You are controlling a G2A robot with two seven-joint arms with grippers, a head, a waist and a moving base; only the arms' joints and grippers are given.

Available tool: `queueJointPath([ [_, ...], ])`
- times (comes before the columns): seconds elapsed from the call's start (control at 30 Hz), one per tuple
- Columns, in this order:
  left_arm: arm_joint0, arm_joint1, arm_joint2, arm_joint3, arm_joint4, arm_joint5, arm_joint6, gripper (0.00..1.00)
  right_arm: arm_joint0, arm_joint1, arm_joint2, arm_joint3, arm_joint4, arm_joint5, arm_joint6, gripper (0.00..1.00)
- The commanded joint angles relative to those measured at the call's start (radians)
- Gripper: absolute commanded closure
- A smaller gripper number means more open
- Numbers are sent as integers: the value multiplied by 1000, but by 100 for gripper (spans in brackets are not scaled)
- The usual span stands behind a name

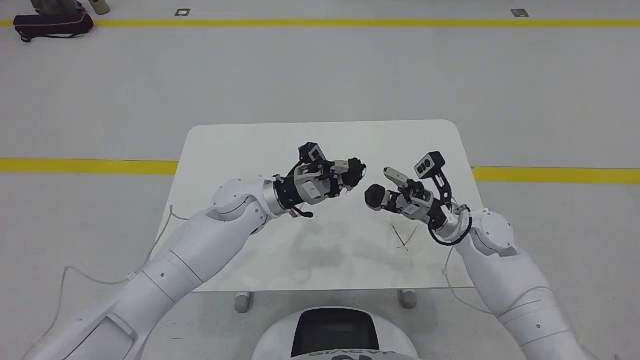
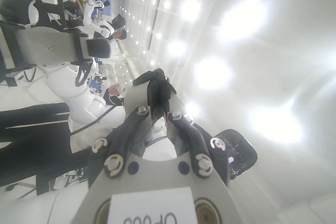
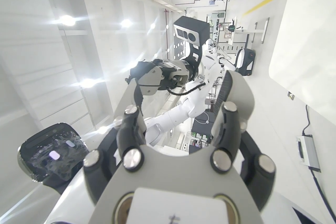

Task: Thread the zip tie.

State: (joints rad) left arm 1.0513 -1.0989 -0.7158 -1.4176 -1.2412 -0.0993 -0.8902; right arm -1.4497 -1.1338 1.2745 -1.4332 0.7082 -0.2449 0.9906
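**Left tool pinched shut, right tool wide, zip tie flat on the desk**

The left tool [image 1: 352, 173] is narrow. In its own wrist view the two black pads [image 2: 160, 93] are pressed together at the tips, and it cannot be told whether anything thin sits between them. The right tool [image 1: 385, 186] is spread wide, its grey fingers [image 3: 232, 93] well apart with nothing between them. The two tools face each other above the middle of the desk, tips near but not touching. The left tool points toward the right arm's side and the right tool points back at it.

The thin dark zip tie [image 1: 407, 236] lies flat on the white round-cornered desk [image 1: 250, 150], clear of both tools. It is just beside the right wrist, on the robot's side of the right tool. It is bent into a V, with the apex pointing toward the robot. The two legs spread away toward the desk's far edge, so its long axis runs roughly near to far.

Past the desk is pale floor crossed by a yellow line [image 1: 300, 23], with a black bag [image 1: 50, 18] lying by that line.
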Motion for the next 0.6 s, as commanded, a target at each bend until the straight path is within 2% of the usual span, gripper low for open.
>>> queueJointPath([
  [0.0,19,-1,-15,-3,-46,17,22,100,-10,7,30,-16,-54,-46,-8,0],
  [0.13,56,-3,-44,6,-140,48,74,100,-27,14,78,-57,-91,-95,-15,0],
  [0.2,74,-5,-59,-1,-178,51,101,100,-37,15,101,-77,-126,-95,-38,0],
  [0.27,70,-2,-65,-16,-122,53,83,100,-37,15,101,-77,-126,-95,-38,0],
  [0.43,70,-2,-65,-16,-122,53,83,100,-37,15,101,-77,-126,-95,-38,0],
  [0.57,87,-3,-78,-36,-118,46,129,100,-48,15,130,-107,-119,-95,-67,0],
])
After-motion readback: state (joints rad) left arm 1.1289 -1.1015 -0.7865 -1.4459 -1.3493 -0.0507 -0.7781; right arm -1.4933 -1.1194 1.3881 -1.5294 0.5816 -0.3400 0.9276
